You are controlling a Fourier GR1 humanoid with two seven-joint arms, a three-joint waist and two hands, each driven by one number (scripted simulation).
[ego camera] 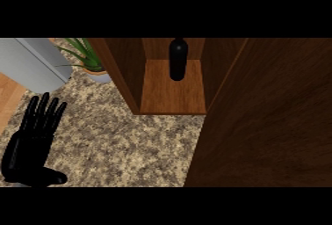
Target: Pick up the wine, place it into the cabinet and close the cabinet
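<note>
A dark wine bottle point(178, 59) stands inside the open wooden cabinet point(123, 74), toward the back of its shelf floor point(172, 94). The cabinet's dark door point(266, 118) swings out at the right and fills most of that side of the head view. My left hand point(32, 140) rests open at the lower left above the speckled counter point(123, 140), fingers straight and pointing up, well apart from the cabinet. My right hand does not show anywhere; the door covers that side.
A grey appliance point(32, 61) stands at the upper left. A potted green plant point(91, 61) sits between it and the cabinet's left wall. A strip of light wood point(8, 99) runs along the far left edge.
</note>
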